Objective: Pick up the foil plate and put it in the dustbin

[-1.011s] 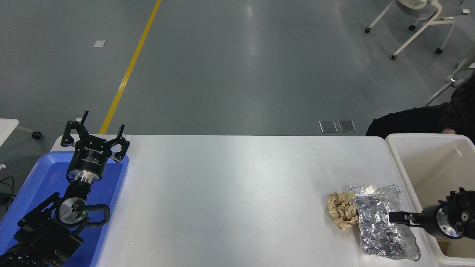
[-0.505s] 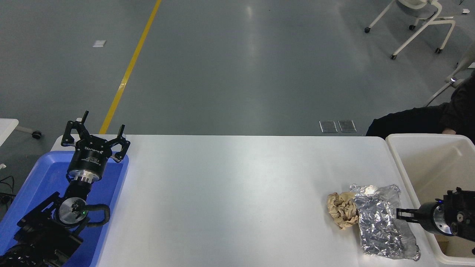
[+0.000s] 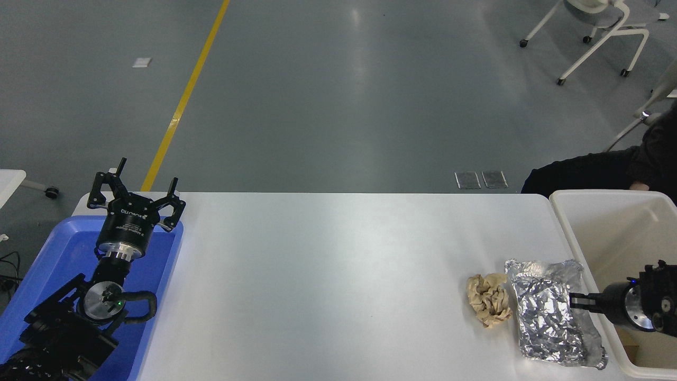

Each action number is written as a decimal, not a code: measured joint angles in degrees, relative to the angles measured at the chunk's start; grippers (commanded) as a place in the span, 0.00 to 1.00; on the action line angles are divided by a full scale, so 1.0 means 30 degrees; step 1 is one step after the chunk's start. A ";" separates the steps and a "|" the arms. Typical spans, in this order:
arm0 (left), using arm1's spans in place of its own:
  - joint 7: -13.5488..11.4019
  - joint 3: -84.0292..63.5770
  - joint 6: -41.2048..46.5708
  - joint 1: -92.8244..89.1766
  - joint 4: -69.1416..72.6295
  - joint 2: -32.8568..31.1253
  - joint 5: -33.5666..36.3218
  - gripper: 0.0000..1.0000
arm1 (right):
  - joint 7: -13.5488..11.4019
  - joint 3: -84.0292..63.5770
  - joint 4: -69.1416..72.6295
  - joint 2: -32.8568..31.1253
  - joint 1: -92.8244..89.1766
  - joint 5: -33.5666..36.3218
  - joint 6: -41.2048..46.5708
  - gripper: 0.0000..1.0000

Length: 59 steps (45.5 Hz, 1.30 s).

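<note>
**Though Dragged Rightward, Not Yet Lifted**

Once compared with a second ago, shows one clear shift: crumpled shiny silver foil plate (image 3: 550, 312) pulled rightward across the white table (image 3: 328, 275), away from the crumpled tan-brown paper ball (image 3: 489, 299). Previously overlapping that wad; now just beside it, with a thin strip of bare tabletop between. Now lying at the near right corner of the table, its right edge close against the left wall of the large cream-white plastic dustbin (image 3: 568, 227), its near right corner still resting on the table.

Reaching in from the right edge, across the bin: right black gripper (image 3: 575, 302), fingers drawn together on the foil's right rim. Judged to be clamped on the foil, given how the plate followed the retreating arm. Still flat on the table, though, so dragged rather than picked up.

Good news for the task: paper no longer tangled with the foil, so less likely to be carried along. Remaining: raise the plate above the thick rim, carry it right, let go over the bin. Risk worth noting: thin foil tearing or slipping from an edge pinch.

Parked at the far left, over the bright blue shallow tray (image 3: 63, 248): left black gripper (image 3: 138, 197), fingers spread, holding nothing.
</note>
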 measured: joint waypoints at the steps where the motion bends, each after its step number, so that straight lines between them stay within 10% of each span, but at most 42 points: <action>1: 0.0010 0.0002 0.0000 -0.0002 -0.0001 0.0000 0.0005 1.00 | 0.0006 -0.0310 0.0245 -0.0164 0.0400 0.0009 0.0010 0.00; 30: 0.0101 0.0019 -0.0058 -0.0028 -0.0024 0.0009 0.0019 1.00 | 0.1403 -1.7943 0.9726 0.1502 2.2453 0.2319 0.0868 0.00; 59: 0.0049 0.0019 -0.0036 0.0012 -0.0008 0.0027 0.0026 1.00 | 0.1687 -1.9012 0.7677 0.0045 2.6414 0.3709 0.6172 0.00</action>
